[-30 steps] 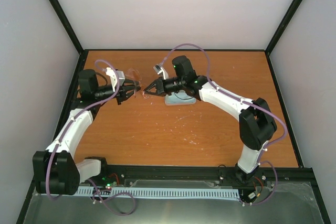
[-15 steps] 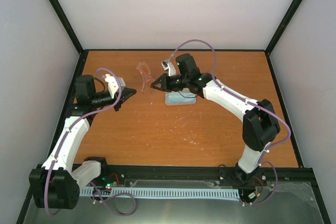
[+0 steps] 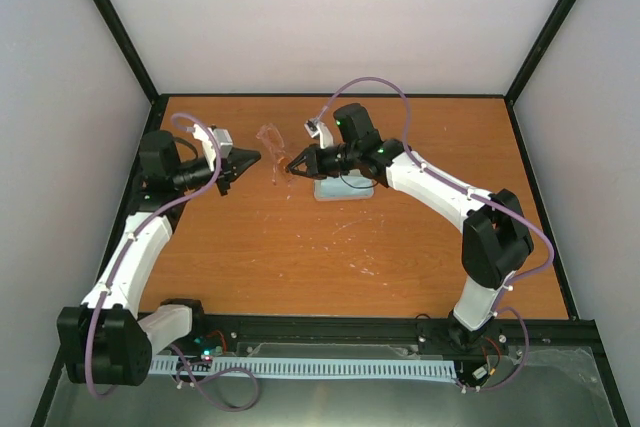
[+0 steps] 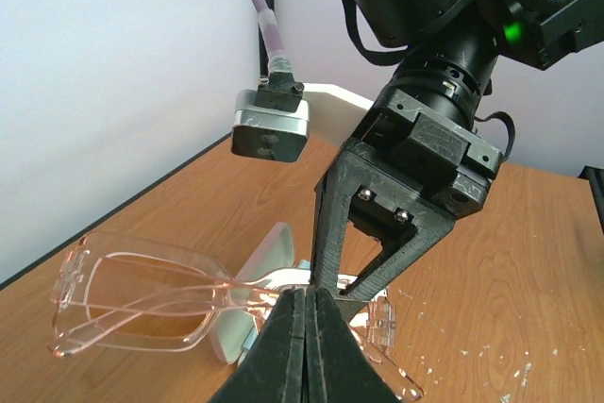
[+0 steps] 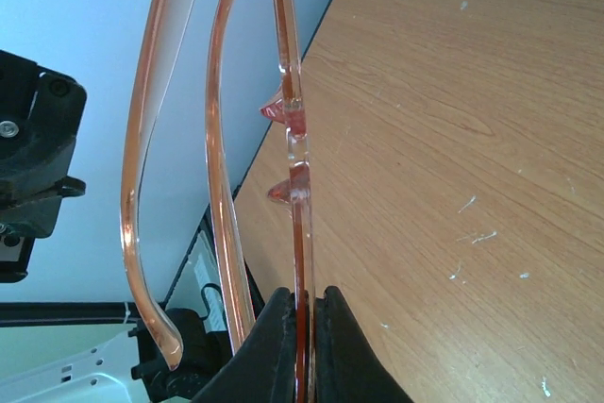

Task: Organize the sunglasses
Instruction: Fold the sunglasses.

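The sunglasses (image 3: 270,137) have a thin clear frame with clear lenses. My right gripper (image 3: 291,168) is shut on one end of them and holds them above the table. The right wrist view shows its fingers (image 5: 283,346) pinching the frame edge-on (image 5: 294,148). My left gripper (image 3: 254,158) is shut and empty, its tip just left of the glasses. In the left wrist view its closed fingertips (image 4: 307,327) point at the glasses (image 4: 142,294) and at the right gripper (image 4: 330,282). No pink case shows.
A pale light-blue flat thing (image 3: 345,190) lies on the wooden table (image 3: 400,247) under the right arm; it also shows behind the glasses in the left wrist view (image 4: 257,266). Black frame posts and white walls enclose the table.
A second ago both grippers met at the glasses. The left one let go and drew back, then came up beside them again. The right one held the glasses about in place.
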### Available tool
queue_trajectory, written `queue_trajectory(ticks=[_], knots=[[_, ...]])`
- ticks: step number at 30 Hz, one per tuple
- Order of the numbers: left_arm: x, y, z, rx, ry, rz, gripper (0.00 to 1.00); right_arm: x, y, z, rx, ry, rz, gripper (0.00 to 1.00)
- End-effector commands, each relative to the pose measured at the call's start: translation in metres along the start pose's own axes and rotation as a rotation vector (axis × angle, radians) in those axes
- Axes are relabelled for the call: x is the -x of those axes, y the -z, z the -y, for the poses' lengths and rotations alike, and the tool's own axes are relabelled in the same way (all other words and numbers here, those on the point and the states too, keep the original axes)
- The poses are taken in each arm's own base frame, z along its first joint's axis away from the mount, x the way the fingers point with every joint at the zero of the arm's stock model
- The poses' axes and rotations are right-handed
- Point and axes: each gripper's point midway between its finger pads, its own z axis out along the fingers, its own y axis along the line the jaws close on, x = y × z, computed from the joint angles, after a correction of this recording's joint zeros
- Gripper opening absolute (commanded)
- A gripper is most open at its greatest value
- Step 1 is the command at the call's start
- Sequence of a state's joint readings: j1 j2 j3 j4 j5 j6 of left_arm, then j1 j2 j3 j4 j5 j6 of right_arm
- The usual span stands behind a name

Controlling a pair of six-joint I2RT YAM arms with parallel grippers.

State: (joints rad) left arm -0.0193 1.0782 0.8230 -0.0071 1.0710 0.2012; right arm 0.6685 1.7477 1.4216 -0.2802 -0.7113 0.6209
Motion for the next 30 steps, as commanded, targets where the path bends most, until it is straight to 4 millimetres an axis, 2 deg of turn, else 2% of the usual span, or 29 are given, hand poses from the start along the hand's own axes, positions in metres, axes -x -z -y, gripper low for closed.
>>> queue_trajectory(ticks=[1,6,12,24,26,28,30], knots=[[0.027,-0.005,0.008,-0.065,-0.043,0.056,0.01,0.010,0.006,-0.030,0.070,0.074,0.018,0.03],[0.019,-0.015,0.019,-0.116,-0.006,0.055,0.01,0.013,0.008,-0.039,0.100,0.090,0.026,0.03],[0.005,-0.021,0.018,-0.134,0.015,0.032,0.01,0.015,0.011,-0.049,0.134,0.104,0.028,0.03],[-0.023,-0.040,0.017,-0.160,0.036,-0.014,0.01,0.013,0.020,-0.091,0.276,0.167,-0.002,0.04],[-0.023,-0.041,0.017,-0.164,0.035,-0.015,0.01,0.014,0.020,-0.088,0.252,0.167,0.003,0.04],[-0.019,-0.040,0.018,-0.164,0.025,-0.013,0.02,0.016,0.019,-0.072,0.170,0.149,0.025,0.03],[-0.014,-0.037,0.020,-0.156,0.008,-0.016,0.10,0.014,0.018,-0.052,0.109,0.107,0.025,0.03]])
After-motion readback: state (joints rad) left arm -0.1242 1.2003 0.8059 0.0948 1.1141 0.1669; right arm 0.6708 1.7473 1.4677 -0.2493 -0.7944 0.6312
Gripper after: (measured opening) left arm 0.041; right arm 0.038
